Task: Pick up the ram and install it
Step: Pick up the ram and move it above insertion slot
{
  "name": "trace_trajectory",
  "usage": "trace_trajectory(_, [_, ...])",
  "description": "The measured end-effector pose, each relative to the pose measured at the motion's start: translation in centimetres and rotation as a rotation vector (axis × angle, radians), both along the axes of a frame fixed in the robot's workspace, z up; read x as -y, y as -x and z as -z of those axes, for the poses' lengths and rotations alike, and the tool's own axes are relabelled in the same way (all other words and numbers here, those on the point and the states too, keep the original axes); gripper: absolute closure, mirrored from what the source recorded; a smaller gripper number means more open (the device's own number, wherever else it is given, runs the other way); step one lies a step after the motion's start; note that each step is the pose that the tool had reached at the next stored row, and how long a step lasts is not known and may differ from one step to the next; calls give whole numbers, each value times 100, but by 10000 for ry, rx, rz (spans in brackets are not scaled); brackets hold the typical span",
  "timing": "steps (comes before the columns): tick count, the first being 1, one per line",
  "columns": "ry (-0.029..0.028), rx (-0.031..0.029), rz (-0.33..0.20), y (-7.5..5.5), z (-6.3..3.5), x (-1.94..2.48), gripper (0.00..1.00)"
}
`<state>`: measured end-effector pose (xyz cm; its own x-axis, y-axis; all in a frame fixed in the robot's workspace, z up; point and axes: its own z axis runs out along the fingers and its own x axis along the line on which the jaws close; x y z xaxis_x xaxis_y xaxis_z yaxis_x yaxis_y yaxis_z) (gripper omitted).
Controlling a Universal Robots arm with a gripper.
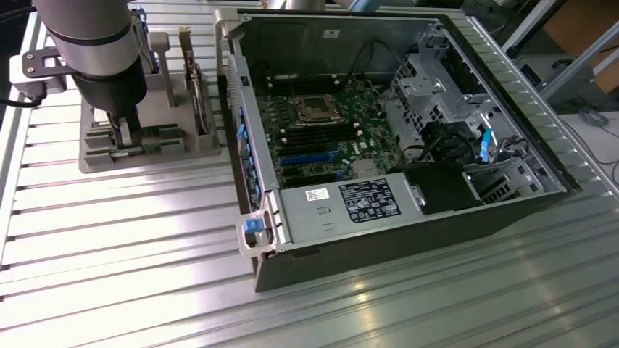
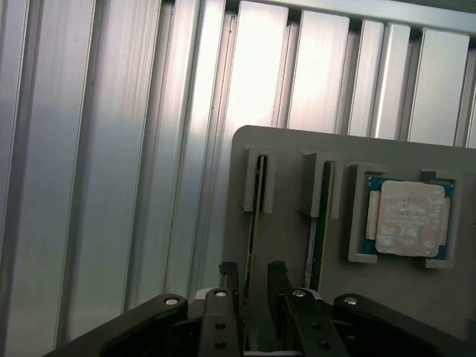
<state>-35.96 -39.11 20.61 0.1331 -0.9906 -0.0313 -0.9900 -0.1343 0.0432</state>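
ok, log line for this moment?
phase: pick | gripper: open, straddling ram in holder | second ram: next slot | processor: holder pocket | computer case: open

Silver ribbed counter, grey holder, green boards
Counter (image 1: 116,239) silver w/ lengthwise ribs; holder (image 2: 297,156) pale grey; pincer (image 2: 256,279) black; ram (image 2: 258,193) dark; processor (image 2: 411,219) silver on teal-green base; motherboard (image 1: 334,123) green w/ blue slots; PC case (image 1: 387,254) dark grey, blue latch (image 1: 254,225).

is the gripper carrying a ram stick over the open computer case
No, the gripper is down at the grey holder, its fingers either side of a ram stick standing in its slot.
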Motion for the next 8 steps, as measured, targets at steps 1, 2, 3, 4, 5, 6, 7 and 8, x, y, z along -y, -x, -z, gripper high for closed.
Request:
trace_trajectory(1, [0, 0, 0, 0, 0, 0, 70])
trace_trajectory(2, [-1, 1, 0, 0, 1, 0, 70])
trace_trajectory(3, [-1, 1, 0, 0, 1, 0, 70])
trace_trajectory(4, [0, 1, 0, 0, 1, 0, 70])
trace_trajectory(5, [-1, 2, 0, 0, 1, 0, 70])
trace_trajectory(6, [0, 1, 0, 0, 1, 0, 70])
trace_trajectory(7, [-1, 2, 0, 0, 1, 0, 70])
trace_trajectory(8, [-1, 1, 0, 0, 1, 0, 70])
